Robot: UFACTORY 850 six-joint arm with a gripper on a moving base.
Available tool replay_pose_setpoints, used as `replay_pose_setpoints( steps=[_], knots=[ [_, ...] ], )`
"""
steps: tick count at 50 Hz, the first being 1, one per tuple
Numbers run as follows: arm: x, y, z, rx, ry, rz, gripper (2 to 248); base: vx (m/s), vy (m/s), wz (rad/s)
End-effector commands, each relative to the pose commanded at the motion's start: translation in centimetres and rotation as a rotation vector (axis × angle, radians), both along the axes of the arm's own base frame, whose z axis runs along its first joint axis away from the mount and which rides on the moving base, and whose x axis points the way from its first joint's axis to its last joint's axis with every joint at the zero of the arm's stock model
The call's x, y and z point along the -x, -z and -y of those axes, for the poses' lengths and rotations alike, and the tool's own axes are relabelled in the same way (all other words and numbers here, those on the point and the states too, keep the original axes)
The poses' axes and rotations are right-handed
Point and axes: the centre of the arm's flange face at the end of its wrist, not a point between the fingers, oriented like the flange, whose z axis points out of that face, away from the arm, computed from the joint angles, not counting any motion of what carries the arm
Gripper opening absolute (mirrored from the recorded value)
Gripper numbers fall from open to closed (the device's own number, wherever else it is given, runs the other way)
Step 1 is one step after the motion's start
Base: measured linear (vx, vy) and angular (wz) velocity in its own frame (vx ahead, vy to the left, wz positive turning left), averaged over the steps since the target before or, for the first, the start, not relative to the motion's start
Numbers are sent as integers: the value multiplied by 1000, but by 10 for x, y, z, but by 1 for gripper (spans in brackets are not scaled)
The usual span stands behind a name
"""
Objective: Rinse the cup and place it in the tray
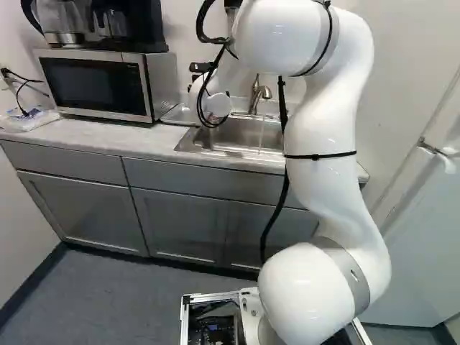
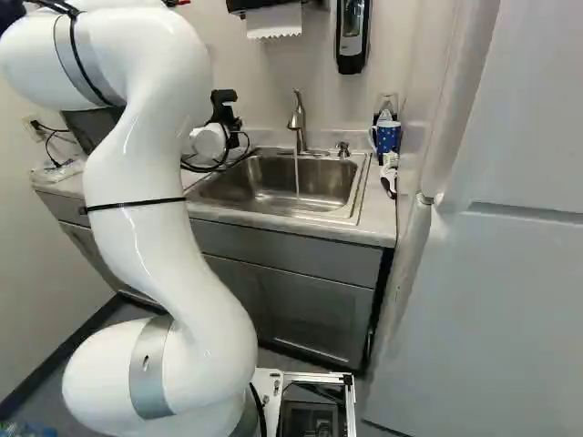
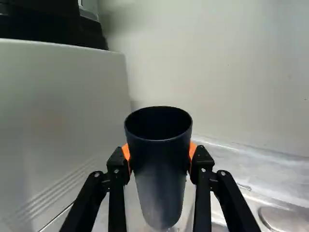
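The claw (image 3: 160,150) is standing open only as wide as the dark cup (image 3: 159,169), with its orange pads (image 3: 192,149) pressing from two sides; this grip is leaving the mouth uncovered, probably so that water can be running in and out freely. The cup is appearing roughly upright, near the sink's (image 1: 237,136) microwave side and not under the stream; the tray (image 1: 172,118) is lying just beside the sink on that same side, likely so that a rinsed cup is needing only a short trip; whether this one is wet inside, I cannot tell. Water (image 2: 296,177) is falling from the tap (image 2: 297,118) into the sink, so rinsing is seeming either due or just done.

Only the wrist view is showing the cup and the grip; the left base view is showing the tray and the microwave's (image 1: 97,83) front, while the arm (image 2: 137,228) is covering the tray's place in the right base view; that view alone is showing the blue mug (image 2: 387,137) on the sink's far side from the microwave.
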Motion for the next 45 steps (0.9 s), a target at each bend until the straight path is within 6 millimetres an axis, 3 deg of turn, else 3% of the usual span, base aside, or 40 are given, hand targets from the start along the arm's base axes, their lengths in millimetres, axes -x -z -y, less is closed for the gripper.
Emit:
replay_pose_setpoints(
  steps=[20, 45],
  knots=[
    [9, -9, 17, -1, 22, 4, 125, 0, 0, 0],
    [28, -12, 56, 2, 74, -10, 125, 0, 0, 0]
  ],
)
